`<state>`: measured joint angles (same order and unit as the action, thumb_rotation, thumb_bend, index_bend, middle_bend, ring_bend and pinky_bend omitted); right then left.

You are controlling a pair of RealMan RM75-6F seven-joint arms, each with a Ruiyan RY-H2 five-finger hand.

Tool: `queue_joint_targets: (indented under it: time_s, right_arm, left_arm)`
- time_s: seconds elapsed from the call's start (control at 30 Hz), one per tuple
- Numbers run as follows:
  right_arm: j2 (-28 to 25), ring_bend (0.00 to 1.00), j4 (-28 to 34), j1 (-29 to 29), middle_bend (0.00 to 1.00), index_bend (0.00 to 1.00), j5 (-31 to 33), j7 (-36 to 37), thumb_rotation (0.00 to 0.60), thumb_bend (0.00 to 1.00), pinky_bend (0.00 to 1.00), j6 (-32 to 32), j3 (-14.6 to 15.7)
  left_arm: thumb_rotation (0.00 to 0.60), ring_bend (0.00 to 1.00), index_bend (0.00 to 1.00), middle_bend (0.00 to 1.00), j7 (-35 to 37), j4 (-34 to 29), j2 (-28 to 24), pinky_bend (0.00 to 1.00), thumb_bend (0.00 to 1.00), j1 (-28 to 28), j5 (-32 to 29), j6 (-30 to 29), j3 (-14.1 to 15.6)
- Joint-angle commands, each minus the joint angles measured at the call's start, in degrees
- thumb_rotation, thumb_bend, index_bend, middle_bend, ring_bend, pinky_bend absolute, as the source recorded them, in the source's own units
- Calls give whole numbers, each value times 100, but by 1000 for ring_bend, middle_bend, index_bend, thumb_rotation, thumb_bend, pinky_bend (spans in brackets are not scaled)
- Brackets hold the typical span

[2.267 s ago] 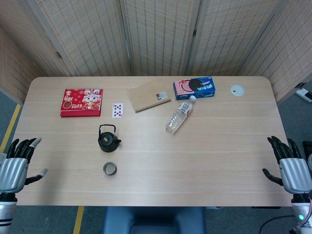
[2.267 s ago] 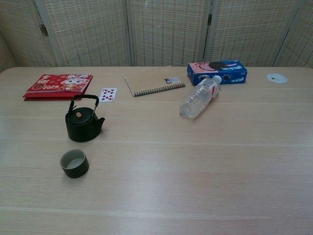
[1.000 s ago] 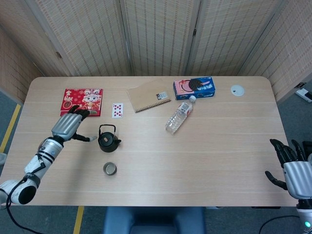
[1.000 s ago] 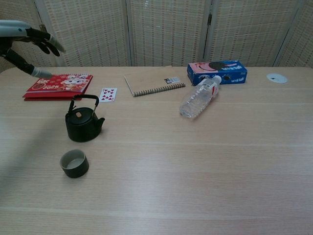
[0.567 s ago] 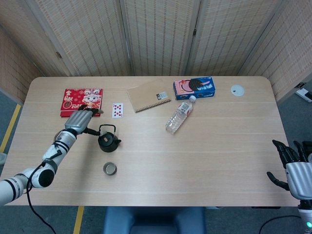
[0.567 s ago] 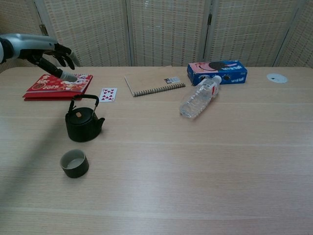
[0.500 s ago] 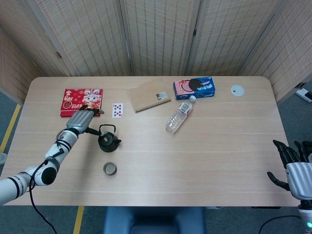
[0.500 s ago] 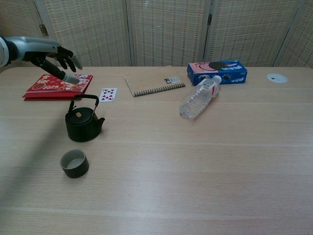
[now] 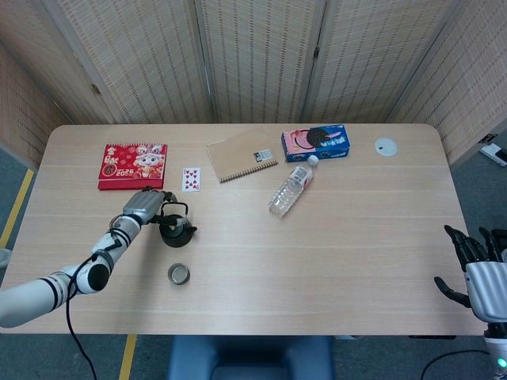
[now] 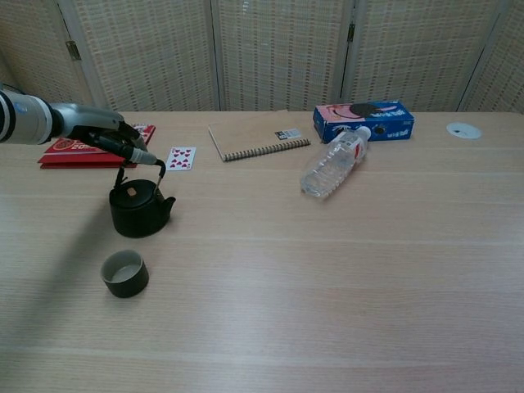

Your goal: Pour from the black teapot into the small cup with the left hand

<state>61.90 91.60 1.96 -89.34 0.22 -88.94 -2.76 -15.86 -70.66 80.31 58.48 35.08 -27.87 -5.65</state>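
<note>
Your left hand [image 10: 105, 133] has dropped from above the red 2025 booklet [image 9: 132, 165] to the black teapot [image 10: 139, 208], fingers spread at its upright handle. Near of it stands the small cup [image 10: 124, 273]. Your right hand [image 9: 476, 275] hangs splayed far right.

Little can be read. The red booklet [image 9: 132, 165], at ten o'clock on the surface [image 9: 333, 261], carries gold digits that look like "2025" in the head view; its other gold characters are too small to make out. The playing card [image 9: 191, 179] just beside it, at its three o'clock, shows red heart pips, their count unclear. The blue biscuit box [image 10: 363, 120] at one o'clock bears a dark cookie picture and white lettering too blurred to read. The notebook [image 9: 242, 155] has a small dark label, illegible. The bottle [image 10: 332, 169] has no legible label.
</note>
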Motion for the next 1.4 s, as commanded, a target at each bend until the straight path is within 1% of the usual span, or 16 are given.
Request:
queue_joint_targets:
  time_s: [0.03,0.3,0.4,0.57,0.7,0.83,0.97,1.1,1.23,1.4]
  right_arm:
    - [-3,219,-1,2,193,56,6,-1,600,243,33,5,-5]
    - [26,221,-55,-7,200,61,73,35,600,242,33,53,-3]
    - [34,221,-76,-12,200,62,89,46,600,242,33,65,0]
    - [39,220,-88,-25,200,62,109,59,600,242,33,60,-5]
    - [45,221,-96,-37,200,63,107,68,600,242,33,44,-4]
    - [44,222,-100,-48,200,63,93,76,600,242,33,22,-3]
    - [51,222,-104,-55,200,63,61,91,600,242,33,-5,0]
    - [58,221,-110,-54,200,63,29,106,600,242,33,-21,3]
    - [62,221,-110,-53,200,63,-28,121,600,242,33,-54,7]
    - [67,222,-117,-66,200,63,-88,143,600,242,33,-109,17]
  left_arm:
    - [192,195,264,263,94,147,122,0,150,67,-14,56,36]
    - [191,201,265,263,260,517,410,0,149,200,-23,207,120]
    - [195,214,281,270,331,665,529,0,149,222,2,244,144]
    - [192,245,316,313,464,794,655,0,150,195,204,215,136]
    - [191,276,335,348,578,735,640,0,150,131,437,116,92]
    - [193,300,350,371,698,440,468,0,153,1,777,-100,34]
    - [191,335,362,407,828,-37,203,0,154,-218,1225,-481,-12]
    - [189,349,371,423,940,-466,-56,0,154,-424,1614,-776,-12]
    - [194,367,381,443,977,-953,-347,0,155,-687,2095,-1168,75]
    - [197,398,384,471,904,-1461,-615,0,154,-960,2538,-1572,224]
